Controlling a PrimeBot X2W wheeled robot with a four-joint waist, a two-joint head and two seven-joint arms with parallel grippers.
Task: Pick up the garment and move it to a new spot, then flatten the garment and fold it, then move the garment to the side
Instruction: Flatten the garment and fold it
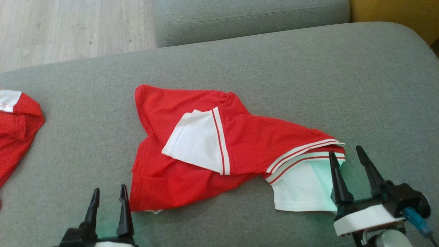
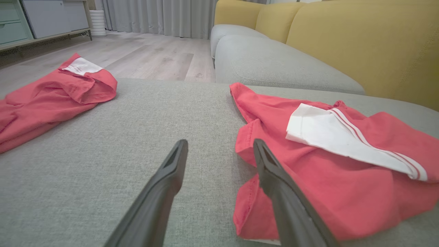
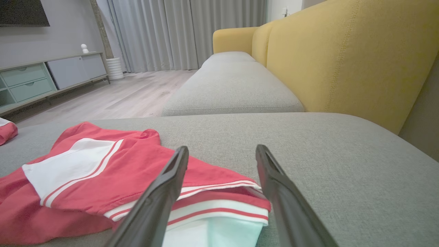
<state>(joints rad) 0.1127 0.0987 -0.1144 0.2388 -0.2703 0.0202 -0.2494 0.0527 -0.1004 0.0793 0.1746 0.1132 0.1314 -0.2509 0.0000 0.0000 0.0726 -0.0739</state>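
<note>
Hovering by crumpled red-and-white shirt [image 1: 236, 147], frame centre.
Left gripper [image 1: 109, 188] lower left, right gripper [image 1: 345, 150] lower right: fingers spread, nothing held.

Red garment [image 1: 164, 185], white sleeve panels edged in red-and-white stripes. Left-hand shirt [image 1: 13, 137] also red, white patch. Grey woven cushion [image 1: 291, 68], mustard-yellow sofa back [image 3: 343, 61], pale wood-grain floor [image 1: 68, 27], grey curtains [image 3: 171, 34].

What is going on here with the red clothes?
A two-armed robot faces a crumpled red shirt with white striped sleeves on a grey fabric sofa cushion. Both grippers are open and empty: left gripper by the shirt's near edge, right gripper at its white sleeve. Another red garment lies far left.
</note>
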